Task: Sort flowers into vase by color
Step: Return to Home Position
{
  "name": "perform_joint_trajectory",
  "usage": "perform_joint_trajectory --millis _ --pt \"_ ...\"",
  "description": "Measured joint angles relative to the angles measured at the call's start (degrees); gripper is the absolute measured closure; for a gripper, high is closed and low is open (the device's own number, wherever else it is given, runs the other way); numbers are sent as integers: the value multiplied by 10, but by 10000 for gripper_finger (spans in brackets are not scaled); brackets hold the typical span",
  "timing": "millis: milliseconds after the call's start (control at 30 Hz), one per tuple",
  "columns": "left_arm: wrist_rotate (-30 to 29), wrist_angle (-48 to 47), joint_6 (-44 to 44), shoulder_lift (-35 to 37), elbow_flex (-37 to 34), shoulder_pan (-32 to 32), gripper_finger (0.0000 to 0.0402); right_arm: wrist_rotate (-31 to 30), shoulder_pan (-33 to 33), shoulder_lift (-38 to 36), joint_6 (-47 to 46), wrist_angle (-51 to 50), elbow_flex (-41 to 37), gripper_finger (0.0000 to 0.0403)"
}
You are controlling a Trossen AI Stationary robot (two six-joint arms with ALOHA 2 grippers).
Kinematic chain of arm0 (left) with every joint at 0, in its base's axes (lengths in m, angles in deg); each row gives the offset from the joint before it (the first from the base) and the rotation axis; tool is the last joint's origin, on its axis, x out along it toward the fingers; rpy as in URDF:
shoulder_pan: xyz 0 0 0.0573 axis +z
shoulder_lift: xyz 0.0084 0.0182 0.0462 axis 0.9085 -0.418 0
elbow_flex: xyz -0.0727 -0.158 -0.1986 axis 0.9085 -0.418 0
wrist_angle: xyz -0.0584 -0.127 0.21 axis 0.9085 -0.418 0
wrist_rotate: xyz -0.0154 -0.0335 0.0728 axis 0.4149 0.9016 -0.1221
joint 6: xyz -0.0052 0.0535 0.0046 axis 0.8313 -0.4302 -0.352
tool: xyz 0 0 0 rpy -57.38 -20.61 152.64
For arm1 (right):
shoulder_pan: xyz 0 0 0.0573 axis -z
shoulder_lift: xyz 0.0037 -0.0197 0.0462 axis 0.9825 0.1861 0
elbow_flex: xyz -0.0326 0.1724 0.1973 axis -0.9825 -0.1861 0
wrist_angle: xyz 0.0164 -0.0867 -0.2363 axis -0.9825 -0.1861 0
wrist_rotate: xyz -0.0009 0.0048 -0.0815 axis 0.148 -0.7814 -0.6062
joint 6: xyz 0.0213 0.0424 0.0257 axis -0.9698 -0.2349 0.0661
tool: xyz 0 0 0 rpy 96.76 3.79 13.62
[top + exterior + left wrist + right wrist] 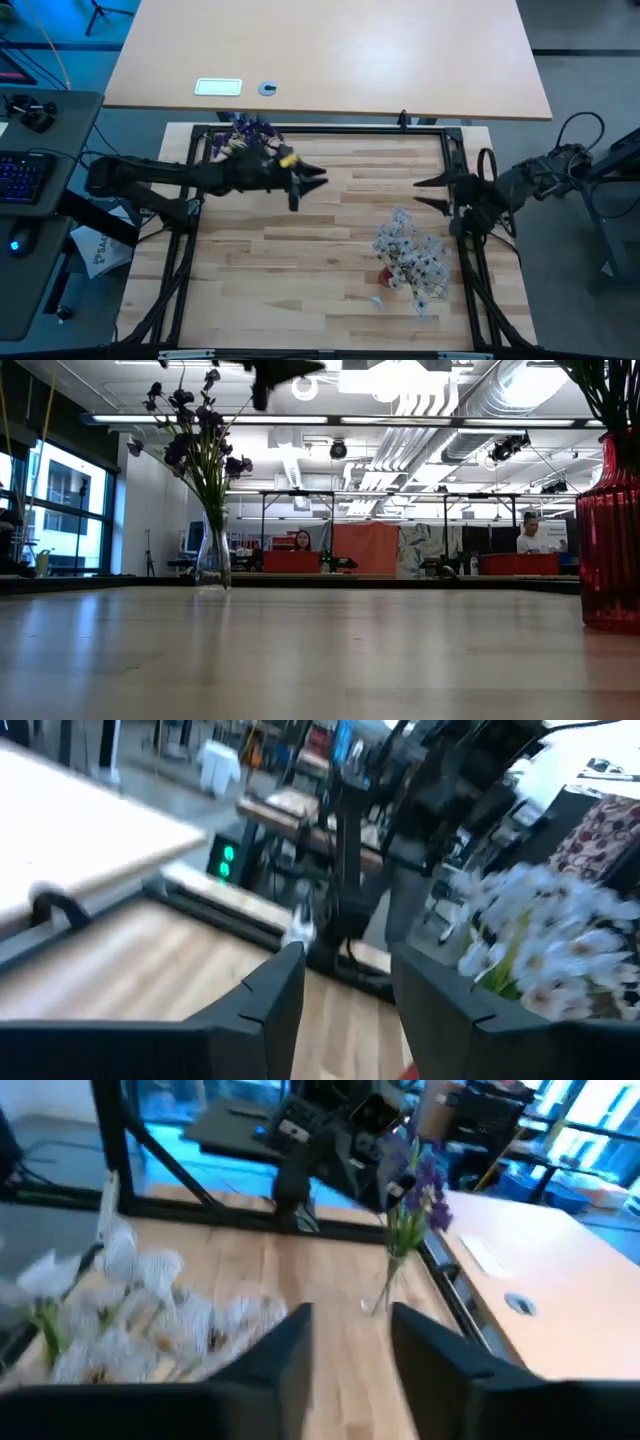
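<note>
The purple flowers (247, 129) stand with their stems in a clear glass vase (212, 558) at the table's far left corner; the right wrist view also shows these purple flowers (417, 1188). White flowers (410, 257) stand in a red vase (611, 540) near the right edge. My left gripper (312, 185) is open and empty above mid-table, right of the purple flowers. In the left wrist view my left gripper (345, 990) faces the white flowers (540, 935). My right gripper (418, 193) hovers open and empty by the right frame, on the far side of the white flowers.
A black metal frame (320, 130) borders the wooden work surface. A second, pale table (330, 50) lies beyond it with a white card (218, 87) and a small round disc (267, 88). Bare wood (280, 270) spreads between the two vases. People sit at desks far behind.
</note>
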State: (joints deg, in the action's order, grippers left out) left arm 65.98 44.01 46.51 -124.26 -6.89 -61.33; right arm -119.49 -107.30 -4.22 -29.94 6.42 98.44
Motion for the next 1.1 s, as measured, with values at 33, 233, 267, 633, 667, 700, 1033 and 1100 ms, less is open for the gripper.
perform_joint_trajectory --millis 33,233,267,633,667,700,1033,1100 --pt "0 -9 -13 18 0 3 269 26 15 1 7 11 0 310" --pt "-13 -60 -92 99 0 5 362 216 128 8 8 61 0 385" --pt "-21 -65 -103 107 0 5 381 233 144 9 12 70 0 386" --pt "-108 114 -51 119 -183 -86 401 417 336 -2 -17 111 -30 401" --pt "-125 153 -43 124 -215 -99 401 422 344 -9 -28 111 -42 401" --pt "-142 188 -36 129 -245 -110 401 423 349 -17 -41 109 -56 402" --pt "-204 313 -7 226 -429 -141 401 396 356 -134 -177 162 -171 402" --pt "-206 313 -9 246 -453 -140 401 374 356 -151 -190 173 -182 402"
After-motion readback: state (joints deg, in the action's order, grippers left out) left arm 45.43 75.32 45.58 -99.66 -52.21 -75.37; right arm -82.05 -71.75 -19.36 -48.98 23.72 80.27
